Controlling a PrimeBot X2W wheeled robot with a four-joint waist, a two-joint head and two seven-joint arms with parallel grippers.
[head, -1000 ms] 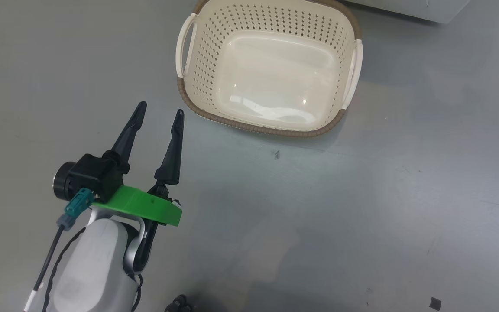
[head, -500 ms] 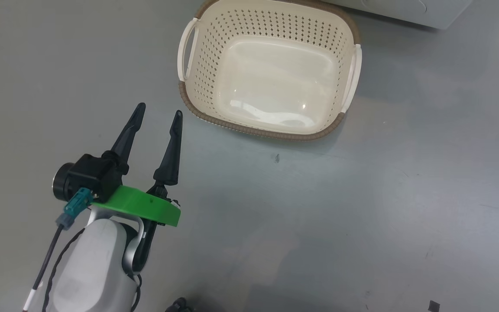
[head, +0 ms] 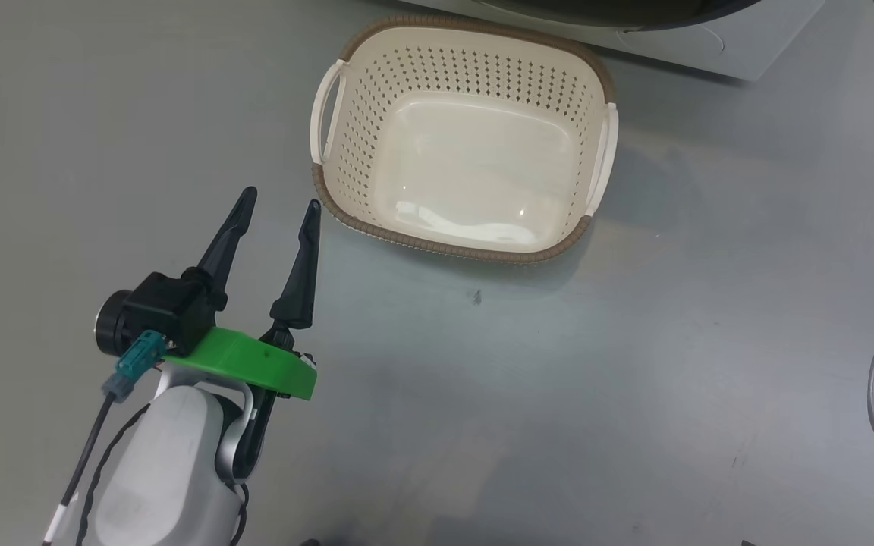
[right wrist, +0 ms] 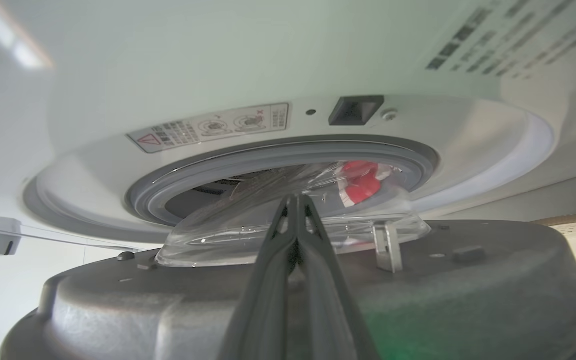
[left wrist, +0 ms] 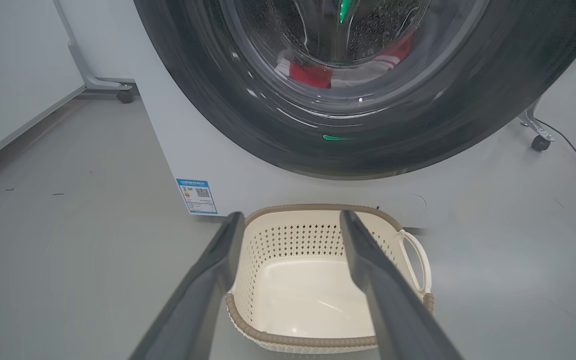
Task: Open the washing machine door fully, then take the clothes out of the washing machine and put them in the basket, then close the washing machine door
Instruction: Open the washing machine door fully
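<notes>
1. Between the washing machine (right wrist: pixel 208 60) and its door sits your right hand (right wrist: pixel 295 199). Its two fingers (right wrist: pixel 273 280) are pressed together with nothing between them. They lie across the grey inner face of the washing machine door (right wrist: pixel 468 280), tips up by the glass bowl (right wrist: pixel 228 240). Whether they touch the door I cannot tell.
2. The door stands ajar, not swung fully out, and the gap between it and the grey gasket (right wrist: pixel 278 152) opens towards this hand. This is the relation that counts: the door's inner face lies straight ahead of the right hand, so by my judgement the outward push belongs to that arm.
3. The clothes (right wrist: pixel 360 182) lie in the drum, showing red behind the bowl, on the same side of the door as the hand. You probably cannot reach them until the door swings clear.
4. Your left hand (head: pixel 281 199) is held well above the floor (head: pixel 558 394), fingers spread wide and empty. It is higher than the basket (head: pixel 452 246) and well apart from the door.
5. The basket stands empty on the floor in front of the machine, below the door.
</notes>
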